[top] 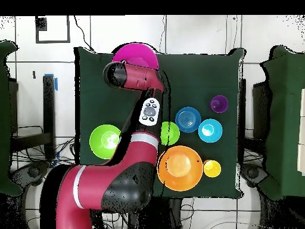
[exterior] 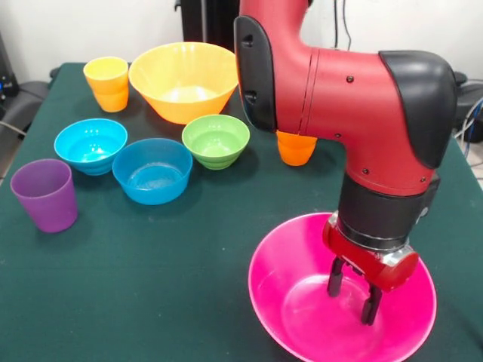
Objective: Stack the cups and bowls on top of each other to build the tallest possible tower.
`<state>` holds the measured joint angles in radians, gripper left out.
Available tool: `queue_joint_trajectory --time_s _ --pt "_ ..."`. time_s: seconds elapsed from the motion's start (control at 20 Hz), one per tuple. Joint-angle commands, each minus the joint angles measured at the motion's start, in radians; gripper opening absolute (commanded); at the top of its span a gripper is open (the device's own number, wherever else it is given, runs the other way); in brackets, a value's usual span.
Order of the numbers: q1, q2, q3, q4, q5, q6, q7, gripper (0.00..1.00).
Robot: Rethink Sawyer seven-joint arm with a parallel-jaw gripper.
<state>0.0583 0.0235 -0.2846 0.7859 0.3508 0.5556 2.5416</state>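
My gripper (exterior: 352, 296) hangs open inside the large pink bowl (exterior: 281, 296) at the near right, nothing between its fingers (exterior: 334, 279). An orange cup (exterior: 296, 148) stands partly behind the arm. To the left are a small green bowl (exterior: 216, 140), a blue bowl (exterior: 152, 170), a cyan bowl (exterior: 90, 145), a purple cup (exterior: 45, 194), a yellow cup (exterior: 108, 83) and the large orange bowl (exterior: 183, 79). Each stands apart on the cloth, with none on another. In the overhead view the arm covers the gripper and part of the pink bowl (top: 137, 52).
A medium green bowl (top: 105, 141) sits alone on the overhead view's left side, beside the arm. The dark green tablecloth (exterior: 189, 264) covers the table. Cables and dark equipment surround the table edges.
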Motion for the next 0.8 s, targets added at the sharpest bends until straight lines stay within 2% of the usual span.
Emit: queue_joint_trajectory --time_s 0.05,0.25,0.4,0.55,0.8 --pt "0.009 0.053 0.162 0.105 -0.128 0.123 -0.228 1.0" --pt "0.027 0.003 0.163 0.169 -0.14 0.195 -0.225 1.0" --pt "0.032 -0.028 0.162 0.211 -0.157 0.206 -0.232 1.0" --pt "0.019 -0.057 0.168 0.256 -0.185 0.202 -0.26 1.0" --pt "-0.028 -0.058 0.199 0.262 -0.23 0.198 -0.314 1.0"
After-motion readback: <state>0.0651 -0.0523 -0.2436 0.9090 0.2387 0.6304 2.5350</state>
